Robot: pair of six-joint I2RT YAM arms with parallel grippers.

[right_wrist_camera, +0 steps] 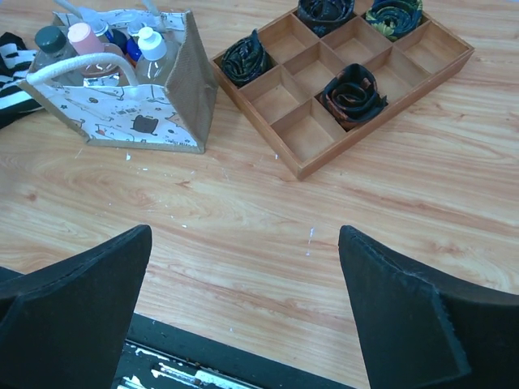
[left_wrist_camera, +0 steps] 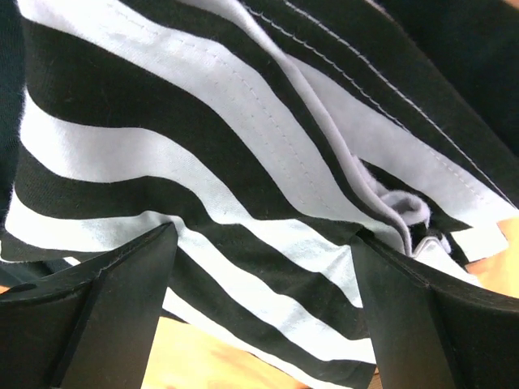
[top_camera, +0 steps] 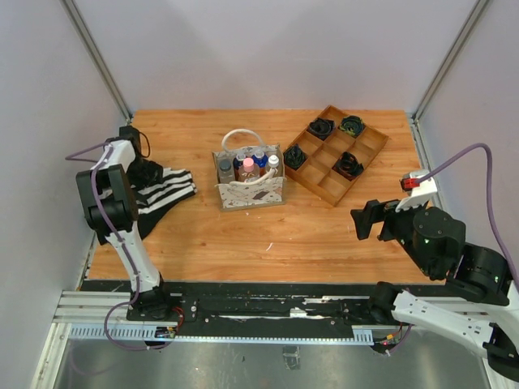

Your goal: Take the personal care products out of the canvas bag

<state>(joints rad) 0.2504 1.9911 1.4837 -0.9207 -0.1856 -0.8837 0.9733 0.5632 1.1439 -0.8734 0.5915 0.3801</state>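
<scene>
Canvas bag (top_camera: 251,194) upright, long axis left-right; bottles (top_camera: 249,168) stand inside, caps up; left claw (left_wrist_camera: 261,239), right claw (right_wrist_camera: 243,235) both spread.

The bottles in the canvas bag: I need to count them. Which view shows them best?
Top external: it looks down into the canvas bag, so the bottles show apart. Right wrist sees them obliquely, overlapping. Left wrist shows only striped cloth.
</scene>
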